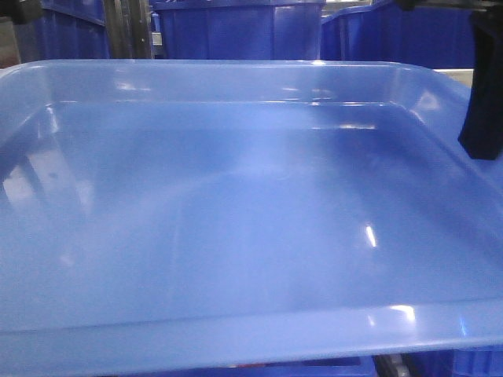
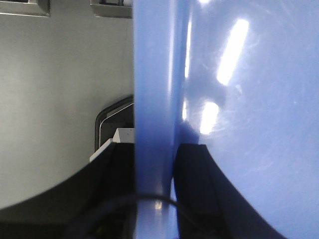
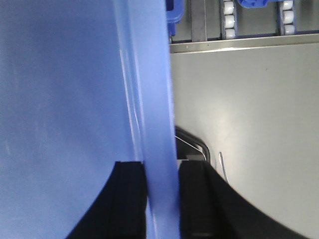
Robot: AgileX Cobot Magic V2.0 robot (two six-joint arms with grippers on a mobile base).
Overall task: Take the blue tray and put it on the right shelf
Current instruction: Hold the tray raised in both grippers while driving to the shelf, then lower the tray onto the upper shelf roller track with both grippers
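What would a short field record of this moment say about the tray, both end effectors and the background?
tray: blue tray, empty, fills the front view
left end effector: shut on the tray's rim
right end effector: shut on the opposite rim
behind tray: darker blue bins
beyond rim in wrist views: grey surface

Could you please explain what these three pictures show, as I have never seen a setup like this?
This is a two-armed robot. The front view looks from its body across a large, empty blue tray, with darker blue bins behind. The other two views come from cameras on the wrists, each looking along a gripper. The left gripper has its black fingers on either side of the tray's rim, clamping it. The right gripper does the same on the opposite rim. So both arms hold the tray. A grey surface shows beside it.
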